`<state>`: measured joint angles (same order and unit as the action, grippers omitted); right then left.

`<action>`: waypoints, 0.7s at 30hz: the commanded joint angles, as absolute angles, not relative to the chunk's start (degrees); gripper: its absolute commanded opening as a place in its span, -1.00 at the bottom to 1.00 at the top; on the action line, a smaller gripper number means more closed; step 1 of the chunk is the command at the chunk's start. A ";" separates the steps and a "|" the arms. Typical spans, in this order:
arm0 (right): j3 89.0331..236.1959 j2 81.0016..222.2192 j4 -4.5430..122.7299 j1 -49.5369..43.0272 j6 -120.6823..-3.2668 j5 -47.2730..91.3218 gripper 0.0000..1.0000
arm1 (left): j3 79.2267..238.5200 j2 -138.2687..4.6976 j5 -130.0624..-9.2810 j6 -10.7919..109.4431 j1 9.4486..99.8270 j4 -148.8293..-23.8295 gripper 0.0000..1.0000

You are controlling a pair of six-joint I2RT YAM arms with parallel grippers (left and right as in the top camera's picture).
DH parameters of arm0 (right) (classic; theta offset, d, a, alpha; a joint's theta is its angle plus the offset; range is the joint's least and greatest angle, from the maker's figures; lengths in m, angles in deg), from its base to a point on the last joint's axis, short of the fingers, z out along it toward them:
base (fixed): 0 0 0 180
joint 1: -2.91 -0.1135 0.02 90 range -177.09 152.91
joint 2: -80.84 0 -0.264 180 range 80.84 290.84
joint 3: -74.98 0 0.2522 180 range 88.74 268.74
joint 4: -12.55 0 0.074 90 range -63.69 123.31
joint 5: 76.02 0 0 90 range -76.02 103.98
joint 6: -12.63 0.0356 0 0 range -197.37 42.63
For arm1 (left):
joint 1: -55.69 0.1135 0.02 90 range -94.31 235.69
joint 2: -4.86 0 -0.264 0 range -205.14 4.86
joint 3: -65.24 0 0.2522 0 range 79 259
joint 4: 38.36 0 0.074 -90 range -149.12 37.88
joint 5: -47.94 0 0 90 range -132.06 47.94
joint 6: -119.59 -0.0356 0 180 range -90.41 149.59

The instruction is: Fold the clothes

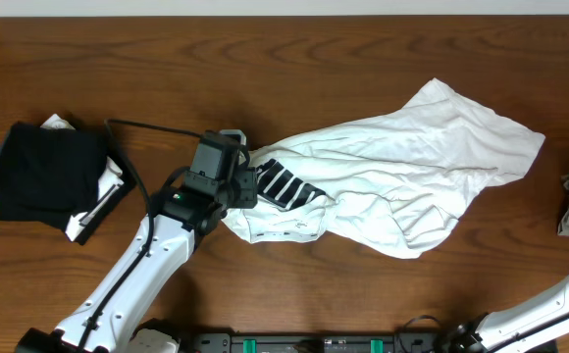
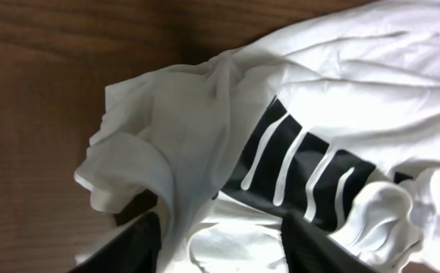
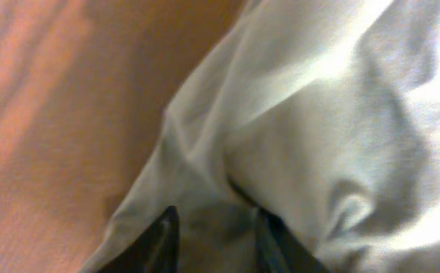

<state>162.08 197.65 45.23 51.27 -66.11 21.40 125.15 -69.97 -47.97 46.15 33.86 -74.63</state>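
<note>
Crumpled white T-shirt (image 1: 402, 172), sprawled diagonally

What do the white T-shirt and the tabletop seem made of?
Crumpled white T-shirt: thin, soft matte cloth, probably cotton knit; it drapes in fine wrinkles. Brown tabletop: wood or wood-look laminate, smooth, faint sheen; grain lines show.

A dark brown wooden table (image 1: 88, 59) with long, streaky grain lies beneath the left claw (image 1: 250, 184) and stretches away on every side of it. Well apart from the claw, along the table's near edge, runs a black rail (image 1: 294, 343) with green fittings (image 1: 250, 343). Well apart from the claw on the opposite side, a pale strip (image 1: 265, 6) lines the far edge.
</note>
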 commanded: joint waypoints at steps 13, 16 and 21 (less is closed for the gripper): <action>168.81 178.29 62.03 42.00 -69.82 34.62 -0.08 | 125.85 -70.03 -50.37 46.39 33.86 -78.58 0.71; 168.81 175.58 69.90 38.92 -70.61 33.75 -0.07 | 125.87 -69.86 -50.42 46.43 33.86 -78.62 0.96; 168.29 175.25 81.16 34.48 -71.90 30.38 -0.07 | 126.28 -67.21 -56.34 50.01 33.64 -79.30 0.96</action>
<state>168.96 174.07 78.62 36.54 -70.17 33.16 125.15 -69.53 -51.38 47.63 33.84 -79.11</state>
